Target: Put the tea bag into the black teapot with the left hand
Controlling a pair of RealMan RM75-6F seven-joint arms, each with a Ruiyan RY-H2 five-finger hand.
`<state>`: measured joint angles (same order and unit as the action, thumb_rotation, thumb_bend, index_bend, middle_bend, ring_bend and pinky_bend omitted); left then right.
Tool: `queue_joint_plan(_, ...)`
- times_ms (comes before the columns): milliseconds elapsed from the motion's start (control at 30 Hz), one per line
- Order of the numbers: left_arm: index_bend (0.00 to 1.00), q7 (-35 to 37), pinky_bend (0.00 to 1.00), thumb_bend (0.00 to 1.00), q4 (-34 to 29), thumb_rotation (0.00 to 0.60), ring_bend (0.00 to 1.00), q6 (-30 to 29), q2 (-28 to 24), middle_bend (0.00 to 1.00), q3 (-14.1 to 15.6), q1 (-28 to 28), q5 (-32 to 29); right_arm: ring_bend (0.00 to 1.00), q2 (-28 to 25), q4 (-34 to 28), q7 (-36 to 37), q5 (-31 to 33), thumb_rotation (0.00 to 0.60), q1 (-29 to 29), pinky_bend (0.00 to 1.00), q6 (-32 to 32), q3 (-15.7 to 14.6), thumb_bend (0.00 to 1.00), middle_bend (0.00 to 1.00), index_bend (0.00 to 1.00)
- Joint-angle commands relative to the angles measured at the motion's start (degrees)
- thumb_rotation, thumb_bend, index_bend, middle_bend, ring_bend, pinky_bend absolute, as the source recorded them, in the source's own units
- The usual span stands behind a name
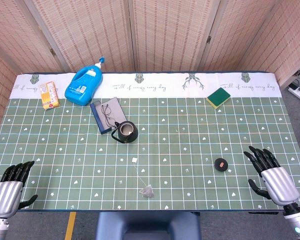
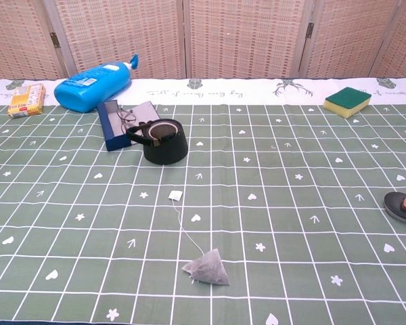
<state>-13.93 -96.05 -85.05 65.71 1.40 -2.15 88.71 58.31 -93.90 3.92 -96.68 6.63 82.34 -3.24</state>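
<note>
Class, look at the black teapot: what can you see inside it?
The black teapot has no lid on, and its dark interior shows no tea bag. The tea bag lies on the table nearer the camera. The pot's very bottom is too dark to make out.

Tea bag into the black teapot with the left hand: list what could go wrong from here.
1. The tea bag lies flat near the table's front edge; the left hand may struggle to pinch it, or nudge it off.
2. Its string and tag trail toward the black teapot and could snag or hang outside the opening.
3. The opening looks narrow, with glasses close beside; a miss could knock either.
</note>
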Motion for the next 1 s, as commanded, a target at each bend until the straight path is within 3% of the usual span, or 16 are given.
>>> queue_joint_plan(33,0.07,0.0,0.15,0.21,0.0,0.6,0.14,-0.2,0.0,0.16,0.0,0.1,0.0,0.0,0.1,0.0,-0.2,0.1,0.6,0.2,0.0,-0.5,-0.1,0.42,0.0,0.0)
queue_joint_plan(433,0.06,2.0,0.16,0.21,0.2,0.6,0.15,-1.2,-0.2,0.17,0.5,0.0,2.6,0.0,-0.2,0.3,0.8,-1.1,0.6,-0.4,0.0,1.4,-0.2,0.42,0.0,0.0)
queue_joint_plan(600,0.0,13.3,0.28,0.21,4.0,0.6,0.22,0.6,-0.1,0.22,2.1,-2.8,8.2,0.0,-0.3,0.3,1.0,-1.7,0.6,-0.7,0.0,2.4,-0.2,0.42,0.0,0.0)
queue_joint_plan(667,0.0,16.0,0.41,0.21,5.0,0.6,0.33,1.0,-0.2,0.3,2.4,-4.2,10.6,0.0,-0.3,0.4,1.2,-2.2,0.6,-1.2,0.0,3.6,-0.3,0.42,0.0,0.0)
queue_joint_plan(733,0.01,16.9,0.65,0.21,6.6,0.6,0.56,1.0,0.6,0.52,1.6,-6.0,12.5,0.0,-0.3,0.7,0.9,-4.0,0.6,-2.3,0.0,6.5,-0.5,0.42,0.0,0.0)
queue_joint_plan(833,0.09,16.5,0.86,0.2,10.4,0.6,0.79,3.6,3.4,0.77,-0.3,-9.1,12.5,0.0,0.1,2.2,1.2,-8.0,0.6,-4.3,0.0,12.1,-1.3,0.42,0.0,0.0)
queue_joint_plan(1000,0.3,17.5,0.99,0.21,15.8,0.6,0.97,6.6,8.9,0.98,-2.6,-14.9,14.4,0.0,0.1,5.0,4.5,-10.9,0.6,-6.3,0.0,17.3,-2.2,0.42,0.0,0.0)
